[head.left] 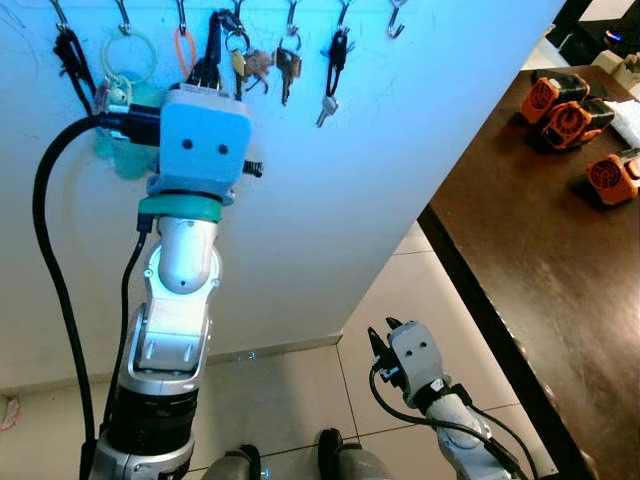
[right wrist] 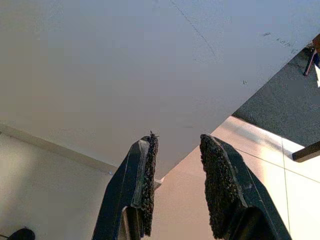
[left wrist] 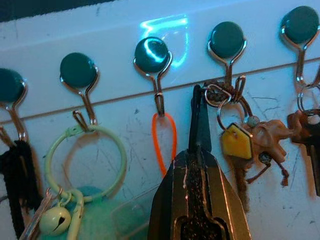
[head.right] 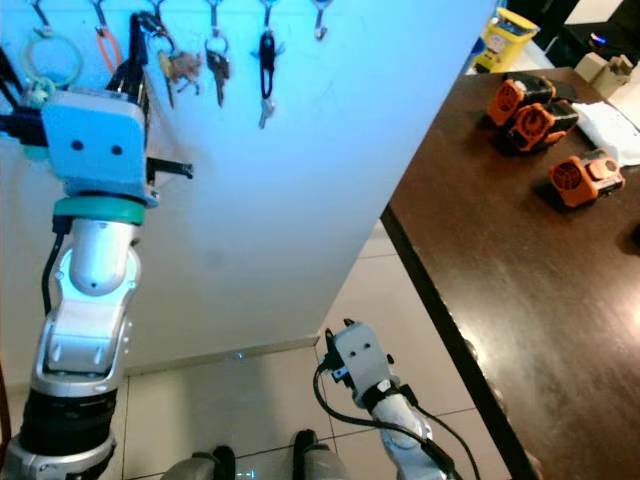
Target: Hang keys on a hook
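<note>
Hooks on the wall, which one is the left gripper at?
The hook carrying the yellow-capped key bunch; the left gripper reaches up beside that ring. Neighbouring hooks hold an orange loop and other keys.

Left pincer (left wrist: 199, 107) raised, closed; right pincer (right wrist: 177, 145) low, parted.

— What sort of place am I driving in?

— A home, I think, near an entry or dining spot. I see a white wall (head.left: 400, 150) with a row of hooks (left wrist: 155, 75) carrying keys (left wrist: 240, 142), a pale tiled floor (head.left: 290, 400), and a dark wooden table (head.left: 540, 260) holding orange gadgets (head.left: 565, 110).
</note>
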Controlling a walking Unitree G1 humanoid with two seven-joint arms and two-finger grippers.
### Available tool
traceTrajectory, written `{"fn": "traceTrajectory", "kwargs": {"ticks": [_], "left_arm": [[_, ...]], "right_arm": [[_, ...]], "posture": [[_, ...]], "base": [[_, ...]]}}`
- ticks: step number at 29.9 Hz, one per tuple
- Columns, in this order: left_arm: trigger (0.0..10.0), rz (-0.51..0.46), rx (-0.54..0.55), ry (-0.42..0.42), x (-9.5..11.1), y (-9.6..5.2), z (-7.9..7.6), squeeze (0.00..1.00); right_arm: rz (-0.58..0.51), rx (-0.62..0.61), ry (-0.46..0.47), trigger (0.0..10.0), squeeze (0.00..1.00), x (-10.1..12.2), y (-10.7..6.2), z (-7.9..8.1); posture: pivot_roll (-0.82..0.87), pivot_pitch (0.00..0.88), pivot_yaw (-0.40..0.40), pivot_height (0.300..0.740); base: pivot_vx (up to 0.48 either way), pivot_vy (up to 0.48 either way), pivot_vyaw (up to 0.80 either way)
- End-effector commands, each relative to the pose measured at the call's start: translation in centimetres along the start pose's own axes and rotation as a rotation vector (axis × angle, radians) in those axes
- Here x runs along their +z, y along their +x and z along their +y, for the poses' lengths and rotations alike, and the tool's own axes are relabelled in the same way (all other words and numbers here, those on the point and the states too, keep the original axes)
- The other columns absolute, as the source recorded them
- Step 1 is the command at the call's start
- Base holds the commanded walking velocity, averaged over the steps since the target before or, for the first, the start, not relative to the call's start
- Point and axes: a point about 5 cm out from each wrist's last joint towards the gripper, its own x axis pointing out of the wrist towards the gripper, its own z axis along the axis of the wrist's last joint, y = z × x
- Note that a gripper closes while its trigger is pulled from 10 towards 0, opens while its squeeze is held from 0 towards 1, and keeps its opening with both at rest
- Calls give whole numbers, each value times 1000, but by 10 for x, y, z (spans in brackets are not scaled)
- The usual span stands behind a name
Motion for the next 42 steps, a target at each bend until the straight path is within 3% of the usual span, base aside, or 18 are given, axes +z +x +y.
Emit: {"fn": "traceTrajectory", "kwargs": {"ticks": [1, 4, 5, 6, 14, 15, 18, 19, 21, 22, 25, 26, 28, 30, 31, 32, 33, 42], "left_arm": [[10000, 87, -3, 10, -16, -3, 1, 0], [10000, 97, -12, 15, -18, -5, 0, 0], [10000, 64, -51, 58, -18, -12, -4, 125], [10000, 32, -60, 76, -16, -17, -5, 1000], [10000, -130, -121, 208, -2, -33, -13, 1000], [10000, -143, -192, 229, -5, -44, -18, 110], [10000, -132, -266, 257, -14, -58, -20, 0], [10000, -82, -354, 289, -31, -77, -20, 0], [10000, -82, -354, 289, -31, -77, -20, 0], [10000, -8, -479, 314, -52, -100, -24, 0], [10000, -8, -479, 314, -52, -100, -24, 0], [10000, 225, -552, 260, -87, -129, -24, 0], [10000, 225, -552, 260, -87, -129, -24, 0], [10000, 801, -504, 87, -155, -187, -21, 0], [10000, 801, -504, 87, -155, -187, -21, 0], [10000, 1002, -455, 28, -175, -209, -21, 0], [10000, 1175, -408, 83, -195, -226, -15, 0], [10000, 1432, -548, 231, -217, -279, 4, 0]], "right_arm": [[28, 0, -3, 10000, 0, -7, -6, 0], [29, 0, -3, 10000, 0, -8, -6, 0], [32, 0, -3, 10000, 0, -9, -7, 1], [34, 2, -4, 10000, 0, -9, -8, 1], [42, 10, -4, 10000, 0, -11, -8, 4], [46, 11, -4, 10000, 0, -12, -9, 5], [54, 12, -4, 10000, 0, -14, -10, 5], [65, 13, -5, 10000, 0, -16, -12, 6], [65, 13, -5, 10000, 0, -16, -12, 6], [83, 13, -5, 10000, 0, -20, -15, 6], [83, 13, -5, 10000, 0, -20, -15, 6], [118, 17, -1, 10000, 0, -27, -20, 8], [118, 17, -1, 10000, 0, -27, -20, 8], [212, 6, 58, 10000, 0, -45, -34, 14], [212, 6, 58, 10000, 0, -45, -34, 14], [249, 4, 96, 10000, 0, -51, -39, 17], [292, 11, 134, 10000, 0, -58, -43, 22], [437, 39, 180, 10000, 0, -76, -56, 38]], "posture": [[-47, 159, -32, 740], [-52, 154, -29, 740], [-50, 154, -27, 740], [-50, 154, -27, 740], [-40, 161, -30, 740], [-41, 164, -29, 740], [-40, 166, -28, 740], [-39, 171, -24, 740], [-39, 171, -24, 740], [-39, 171, -24, 740], [-39, 171, -24, 740], [-40, 173, -21, 740], [-40, 173, -21, 740], [-44, 170, -18, 740], [-44, 170, -18, 740], [-46, 170, -20, 740], [-47, 168, -20, 740], [-62, 165, -27, 740]], "base": [[0, 0, 0], [0, 0, 0], [0, 0, 0], [0, 0, 0], [0, 0, 0], [0, 0, 0], [0, 0, 0], [0, 0, 0], [0, 0, 0], [0, 0, 0], [0, 0, 0], [0, 0, 0], [0, 0, 0], [0, 0, 0], [0, 0, 0], [0, 0, 0], [0, 0, 0], [0, 0, 0]]}}
